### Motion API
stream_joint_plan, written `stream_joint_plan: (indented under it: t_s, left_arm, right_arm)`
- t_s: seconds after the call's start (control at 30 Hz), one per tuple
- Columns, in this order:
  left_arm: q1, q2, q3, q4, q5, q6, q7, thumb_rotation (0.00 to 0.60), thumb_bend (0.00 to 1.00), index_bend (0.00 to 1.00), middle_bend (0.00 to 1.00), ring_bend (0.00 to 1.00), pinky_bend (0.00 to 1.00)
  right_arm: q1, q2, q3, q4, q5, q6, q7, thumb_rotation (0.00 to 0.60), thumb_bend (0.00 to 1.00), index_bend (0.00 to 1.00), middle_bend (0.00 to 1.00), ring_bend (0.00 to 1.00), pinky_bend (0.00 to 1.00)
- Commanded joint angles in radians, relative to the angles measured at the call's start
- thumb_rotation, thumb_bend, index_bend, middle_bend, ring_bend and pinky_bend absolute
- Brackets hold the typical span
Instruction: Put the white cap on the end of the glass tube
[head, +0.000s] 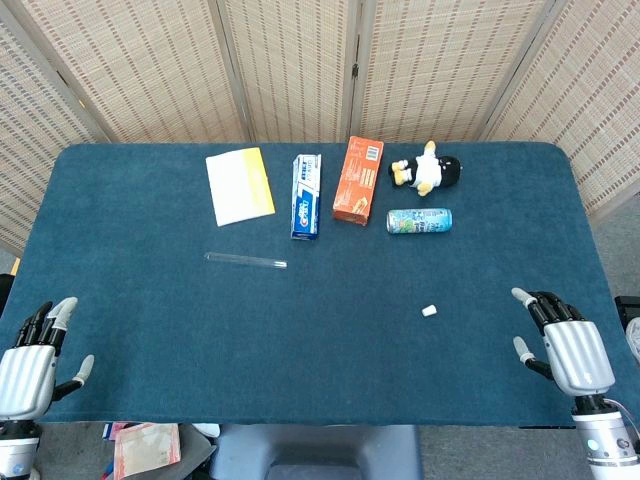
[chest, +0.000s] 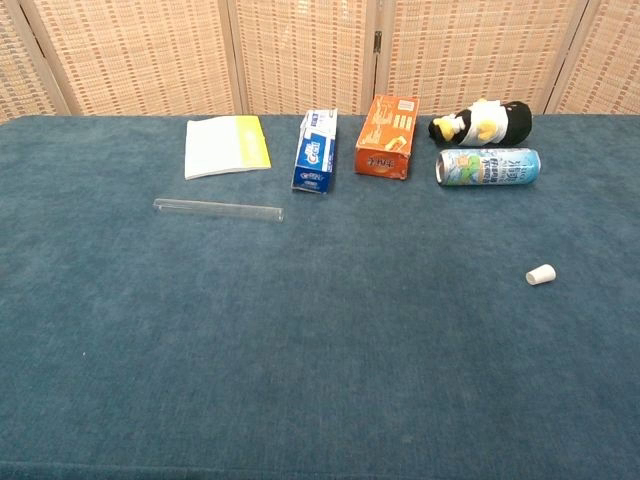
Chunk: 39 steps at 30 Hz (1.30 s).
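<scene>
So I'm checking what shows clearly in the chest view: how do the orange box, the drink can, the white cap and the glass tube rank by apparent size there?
Largest to smallest:
1. orange box and drink can: too close to rank.
2. glass tube: longest, but very thin.
3. white cap: clearly smallest, though nearest the camera.

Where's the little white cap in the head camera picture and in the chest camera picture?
Head view: the white cap lies right of centre on the blue table, in front of the drink can.
Chest view: the white cap lies at the right, on its side, in front of the drink can.
Shared landmark: the drink can, with the toy penguin just behind it.
</scene>
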Motion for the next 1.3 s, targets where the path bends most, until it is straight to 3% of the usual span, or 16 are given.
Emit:
stream_joint_plan:
  t_s: [0.03,0.3,0.43,0.53,0.6,0.87,1.0,1.13,1.3]
  left_arm:
    - [0.002,-0.002,-0.001,0.001,0.001,-0.005,0.003,0.600,0.32,0.03,0.03,0.05,0.12]
    - [-0.010,-0.005,-0.019,-0.001,0.015,-0.023,-0.003,0.600,0.32,0.03,0.03,0.05,0.12]
    - [-0.059,-0.018,-0.056,0.005,0.037,-0.058,-0.004,0.600,0.32,0.06,0.05,0.12,0.12]
    - [-0.114,-0.024,-0.095,0.005,0.029,-0.112,0.006,0.600,0.32,0.07,0.13,0.19,0.13]
    - [-0.153,-0.030,-0.123,0.008,0.017,-0.151,0.017,0.600,0.32,0.09,0.22,0.27,0.21]
    - [-0.359,-0.098,-0.218,0.060,-0.084,-0.395,0.099,0.600,0.32,0.21,0.59,0.62,0.75]
    - [-0.449,-0.164,-0.243,0.126,-0.127,-0.483,0.155,0.600,0.32,0.28,0.77,0.80,0.97]
    - [-0.533,-0.245,-0.263,0.215,-0.210,-0.568,0.227,0.600,0.32,0.30,0.86,0.88,1.00]
    - [-0.613,-0.328,-0.279,0.310,-0.318,-0.636,0.314,0.600,0.32,0.29,0.89,0.90,1.00]
  right_arm:
    - [0.001,-0.001,0.003,0.002,0.002,-0.006,0.000,0.600,0.33,0.16,0.25,0.17,0.31]
    - [0.004,0.001,0.014,-0.002,-0.005,-0.012,-0.002,0.600,0.33,0.16,0.25,0.17,0.31]
    - [0.006,0.002,0.026,-0.010,-0.010,-0.006,-0.003,0.600,0.33,0.16,0.28,0.17,0.31]
    - [0.010,0.005,0.030,-0.016,-0.018,-0.008,-0.008,0.600,0.33,0.16,0.28,0.17,0.31]
    - [0.013,0.008,0.032,-0.021,-0.020,-0.012,-0.012,0.600,0.33,0.16,0.28,0.17,0.31]
    - [0.024,0.029,0.037,-0.054,-0.023,-0.034,-0.040,0.600,0.33,0.16,0.28,0.17,0.31]
    - [0.026,0.036,0.041,-0.071,-0.022,-0.037,-0.055,0.600,0.33,0.16,0.28,0.17,0.31]
    - [0.029,0.042,0.041,-0.084,-0.022,-0.044,-0.068,0.600,0.33,0.16,0.28,0.17,0.31]
    - [0.030,0.046,0.042,-0.090,-0.019,-0.052,-0.074,0.600,0.33,0.16,0.28,0.17,0.31]
